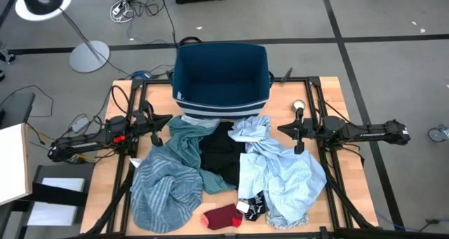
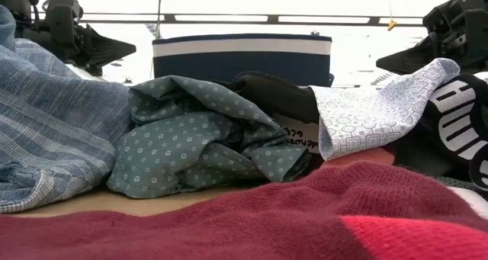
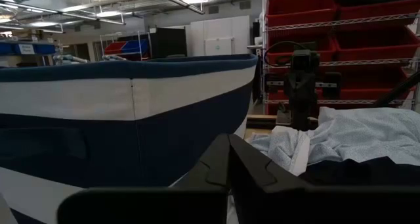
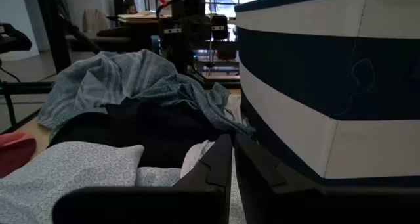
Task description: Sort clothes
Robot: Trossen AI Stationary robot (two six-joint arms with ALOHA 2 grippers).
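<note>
The clothes lie in a heap on the wooden table, in front of the navy and white bin [image 1: 221, 78]. From left to right there are a teal striped garment [image 1: 163, 186], a teal dotted one [image 1: 186, 135], a black one [image 1: 221, 160] and a light blue patterned one [image 1: 280, 170]. A red sock [image 1: 222, 216] and a dark patterned sock [image 1: 254, 205] lie at the near edge. My left gripper [image 1: 161, 130] hovers shut at the heap's left. My right gripper [image 1: 284, 130] hovers shut at its right. Both point level toward the middle and touch nothing.
The bin [image 3: 125, 119] stands at the table's far middle, open at the top and close beside both grippers. Black frame rails [image 1: 330, 176] run along both sides of the table. Bare wood [image 1: 326, 99] shows at the far right corner.
</note>
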